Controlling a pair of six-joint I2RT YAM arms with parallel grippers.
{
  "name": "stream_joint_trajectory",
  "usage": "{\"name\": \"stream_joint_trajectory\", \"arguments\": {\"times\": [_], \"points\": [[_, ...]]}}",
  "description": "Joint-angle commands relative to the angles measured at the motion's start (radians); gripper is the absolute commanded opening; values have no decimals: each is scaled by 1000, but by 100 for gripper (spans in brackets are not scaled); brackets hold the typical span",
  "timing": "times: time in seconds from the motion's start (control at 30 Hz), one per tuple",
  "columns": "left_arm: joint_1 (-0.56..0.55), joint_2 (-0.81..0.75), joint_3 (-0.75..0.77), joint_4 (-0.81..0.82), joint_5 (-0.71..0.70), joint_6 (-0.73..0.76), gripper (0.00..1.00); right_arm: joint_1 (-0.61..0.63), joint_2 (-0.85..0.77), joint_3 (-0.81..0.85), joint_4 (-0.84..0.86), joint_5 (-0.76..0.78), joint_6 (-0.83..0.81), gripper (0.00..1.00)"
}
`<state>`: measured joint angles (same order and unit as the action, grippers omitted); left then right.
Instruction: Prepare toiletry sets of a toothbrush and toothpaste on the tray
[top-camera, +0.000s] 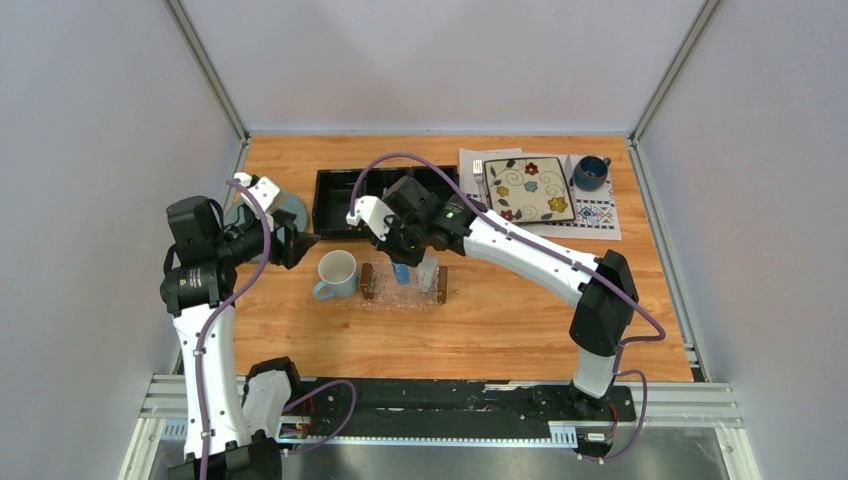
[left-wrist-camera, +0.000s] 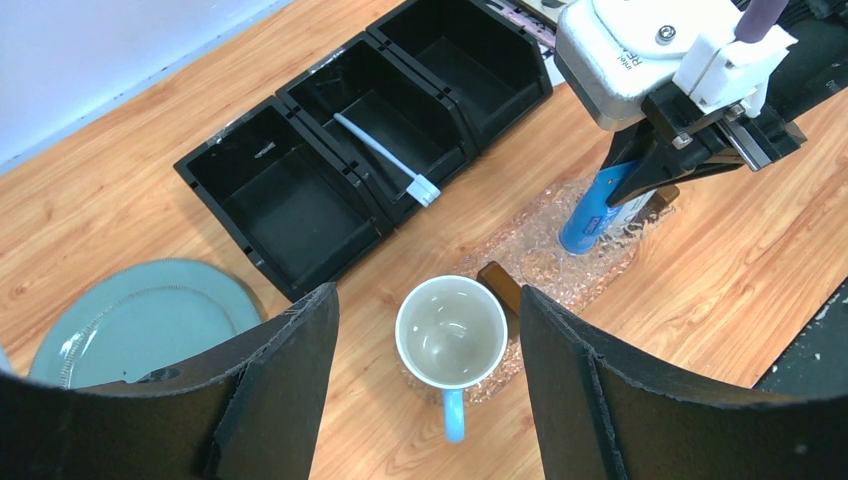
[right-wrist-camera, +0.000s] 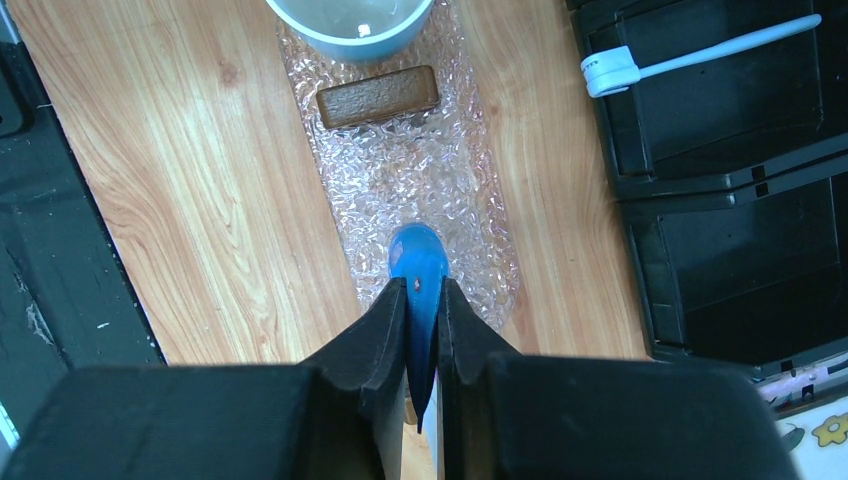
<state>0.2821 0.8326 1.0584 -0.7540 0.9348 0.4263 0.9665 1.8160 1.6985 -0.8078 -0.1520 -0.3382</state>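
Observation:
The clear textured tray (top-camera: 386, 290) with brown end bars lies at mid-table; it also shows in the left wrist view (left-wrist-camera: 545, 250) and right wrist view (right-wrist-camera: 400, 175). My right gripper (right-wrist-camera: 424, 290) is shut on a blue toothpaste tube (right-wrist-camera: 418, 262), held upright over the tray; the tube also shows from above (top-camera: 401, 272) and in the left wrist view (left-wrist-camera: 592, 212). The pale blue toothbrush (left-wrist-camera: 385, 159) lies in the middle compartment of the black organizer (left-wrist-camera: 300, 200), also seen in the right wrist view (right-wrist-camera: 700, 52). My left gripper (left-wrist-camera: 428, 385) is open and empty, above the mug.
A light blue mug with a white inside (top-camera: 336, 274) stands at the tray's left end. A grey-blue plate (left-wrist-camera: 140, 320) lies at the far left. A floral plate (top-camera: 528, 188) and a dark blue cup (top-camera: 590, 173) sit at the back right.

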Motion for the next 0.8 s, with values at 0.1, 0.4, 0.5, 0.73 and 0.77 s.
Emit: {"name": "stream_joint_trajectory", "arguments": {"times": [0.1,0.4,0.5,0.73,0.77], "points": [[8,-7,0,12,36,8,74,5,-40,-17,67,-14,11,0],[8,-4,-11,15,36,12,74,6,-44,-48,99,-14,15,0],[8,-6,-12,13,38,12,74,5,-44,-59,110,-12,15,0],[8,-6,-18,15,44,11,74,5,-47,-74,125,-12,15,0],[9,-6,-18,18,42,12,74,5,-47,-77,128,-11,15,0]]}}
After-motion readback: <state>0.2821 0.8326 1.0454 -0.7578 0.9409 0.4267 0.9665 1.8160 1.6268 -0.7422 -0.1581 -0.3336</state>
